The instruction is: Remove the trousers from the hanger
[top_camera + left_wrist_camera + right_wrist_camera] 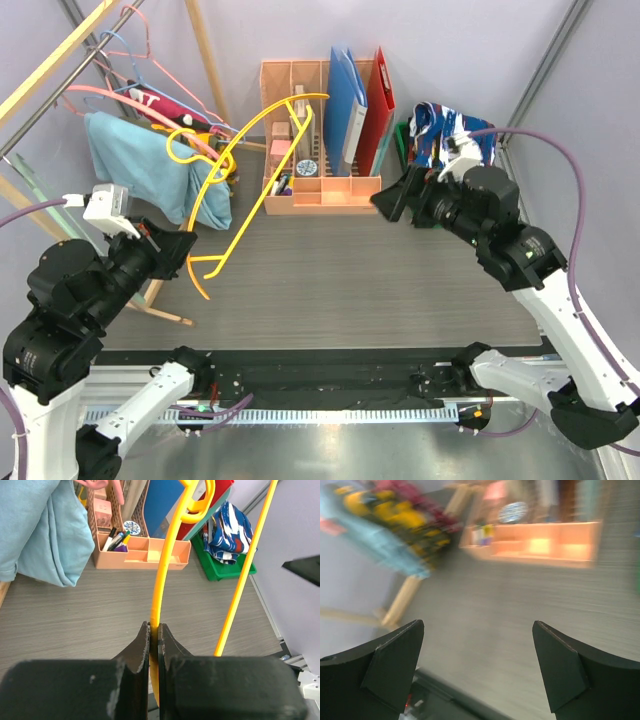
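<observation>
Evidently left claw (pixel 154 630) clamps bare yellow plastic hanger (pixel 161 567), holding it above bench (pixel 350 270); right claw (pixel 477 630) gapes empty near navy-white-red print cloth trousers (pixel 440 130), heaped in green bin (pixel 225 567), upper right.

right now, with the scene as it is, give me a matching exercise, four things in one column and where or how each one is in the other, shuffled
Column one
1. yellow plastic hanger
2. navy-white-red print cloth trousers
3. plain light blue cloth trousers
4. right gripper

Column two
a. hanging by the wooden rack on the left
b. open, holding nothing
c. bunched on the green tray on the right
d. pinched in the shut left gripper

Pairs: 1-d, 2-c, 3-a, 4-b
</observation>
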Robot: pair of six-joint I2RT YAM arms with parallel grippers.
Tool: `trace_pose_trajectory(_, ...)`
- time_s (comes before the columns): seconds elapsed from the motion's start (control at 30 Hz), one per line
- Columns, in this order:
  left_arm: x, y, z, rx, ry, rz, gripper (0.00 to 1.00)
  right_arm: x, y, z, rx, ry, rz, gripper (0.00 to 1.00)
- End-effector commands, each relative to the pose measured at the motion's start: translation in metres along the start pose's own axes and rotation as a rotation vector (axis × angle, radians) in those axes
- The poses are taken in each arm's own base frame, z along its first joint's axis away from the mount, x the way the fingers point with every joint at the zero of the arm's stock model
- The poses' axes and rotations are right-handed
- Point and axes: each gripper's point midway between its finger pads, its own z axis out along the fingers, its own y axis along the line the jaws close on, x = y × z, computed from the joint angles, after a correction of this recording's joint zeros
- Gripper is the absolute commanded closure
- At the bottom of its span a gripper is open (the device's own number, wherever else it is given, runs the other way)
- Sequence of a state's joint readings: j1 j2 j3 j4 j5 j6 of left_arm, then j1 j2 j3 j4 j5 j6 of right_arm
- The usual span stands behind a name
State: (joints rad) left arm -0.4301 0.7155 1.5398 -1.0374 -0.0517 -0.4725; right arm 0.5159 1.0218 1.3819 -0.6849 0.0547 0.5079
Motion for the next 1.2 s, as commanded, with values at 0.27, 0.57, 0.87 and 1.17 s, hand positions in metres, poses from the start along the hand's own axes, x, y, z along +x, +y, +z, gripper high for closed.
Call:
trace_pose_trajectory(0.27, -0.023, -0.004, -0.021, 0.015, -0.094, -0.01, 1.0, 0.051, 0.213, -0.044, -0.889, 0.13, 0.117, 0.03)
trace_pose_trajectory(0.57, -0.024, 0.002, -0.021, -0.023, -0.088, 0.018, 1.0, 0.064, 0.267, -0.028, -1.006, 0.038, 0.139, 0.05)
trace_pose_trajectory(0.87, -0.028, -0.001, -0.023, -0.011, -0.099, 0.012, 1.0, 0.055, 0.285, -0.01, -1.041, -0.026, 0.215, 0.18)
trace_pose_trajectory(1.17, -0.029, -0.01, -0.014, 0.026, -0.087, 0.0, 1.0, 0.048, 0.314, 0.0, -1.083, -0.079, 0.3, 0.37)
